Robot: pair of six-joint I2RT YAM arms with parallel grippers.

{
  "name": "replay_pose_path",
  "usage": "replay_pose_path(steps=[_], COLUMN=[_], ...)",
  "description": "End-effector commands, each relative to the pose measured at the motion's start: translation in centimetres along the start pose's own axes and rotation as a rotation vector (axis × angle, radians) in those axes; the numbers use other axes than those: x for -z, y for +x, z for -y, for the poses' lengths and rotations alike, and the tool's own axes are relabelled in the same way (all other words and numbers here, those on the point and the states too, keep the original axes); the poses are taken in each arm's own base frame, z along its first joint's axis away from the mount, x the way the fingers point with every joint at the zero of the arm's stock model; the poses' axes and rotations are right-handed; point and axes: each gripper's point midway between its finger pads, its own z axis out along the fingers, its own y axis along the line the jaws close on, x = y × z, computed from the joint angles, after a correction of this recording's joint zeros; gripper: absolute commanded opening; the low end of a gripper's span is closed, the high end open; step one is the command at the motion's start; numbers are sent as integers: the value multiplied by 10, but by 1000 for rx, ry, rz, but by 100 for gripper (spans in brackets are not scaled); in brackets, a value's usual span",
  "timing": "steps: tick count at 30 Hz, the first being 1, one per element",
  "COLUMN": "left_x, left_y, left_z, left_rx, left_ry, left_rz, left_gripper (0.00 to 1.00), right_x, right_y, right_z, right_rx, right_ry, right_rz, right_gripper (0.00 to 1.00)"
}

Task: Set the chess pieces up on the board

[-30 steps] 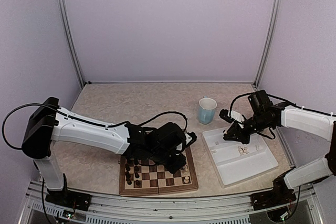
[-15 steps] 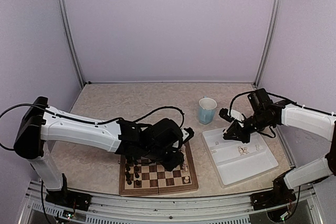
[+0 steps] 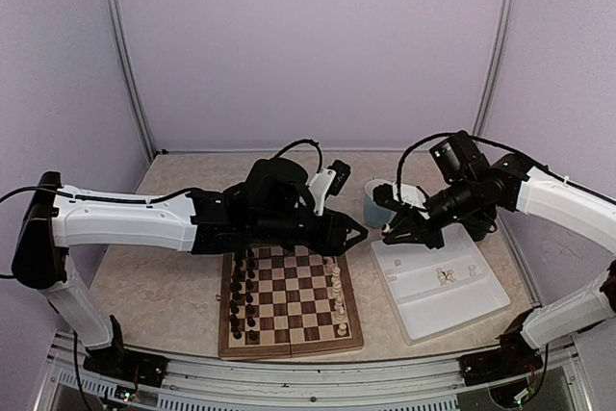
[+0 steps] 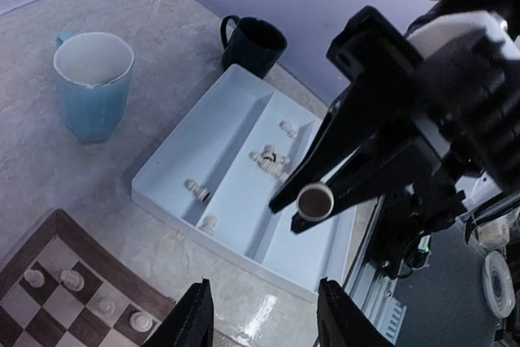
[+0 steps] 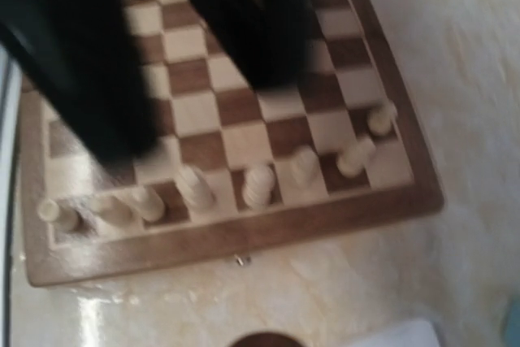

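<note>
Square wooden chessboard (image 3: 223,324), dark-brown and light-tan checks inside a mid-brown border, flat at 6 o'clock on the table. Tiny cream-white chess pieces (image 3: 337,288) upright in a line along its 3 o'clock edge. A few more lying loose in the white plastic tray (image 3: 452,313) at 3 o'clock of the board. One cream-white chess piece (image 4: 315,201) pinched in the right gripper (image 3: 390,234), off the board's 2 o'clock corner.

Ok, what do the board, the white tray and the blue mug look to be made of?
The board looks like wood with a satin finish: warm brown border, light and dark squares. The tray looks like moulded plastic, smooth and faintly glossy, with rounded dividers. The mug seems glazed ceramic, going by its thick rim and soft sheen, though plastic cannot be ruled out.
</note>
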Motion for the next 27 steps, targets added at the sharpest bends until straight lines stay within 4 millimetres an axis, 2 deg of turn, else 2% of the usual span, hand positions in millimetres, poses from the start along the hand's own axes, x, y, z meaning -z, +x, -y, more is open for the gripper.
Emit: replay_pose_path(steps=[1, 9, 20, 24, 27], left_x=[-9, -30, -30, -24, -11], left_y=[-23, -15, -13, -22, -44], left_z=[32, 37, 31, 28, 29], left_rx=[55, 77, 86, 78, 74], left_ry=[180, 234, 260, 282, 300], left_rz=[81, 45, 48, 103, 211], left_gripper=[46, 45, 17, 13, 13], right_x=[-4, -9, -9, 1, 30], right_y=[-7, -14, -16, -20, -34], right_z=[-16, -21, -23, -14, 10], right_rx=[19, 46, 58, 59, 10], right_ry=[-67, -86, -88, -31, 47], right_rz=[-27, -37, -39, -13, 109], right_gripper=[9, 9, 12, 26, 47])
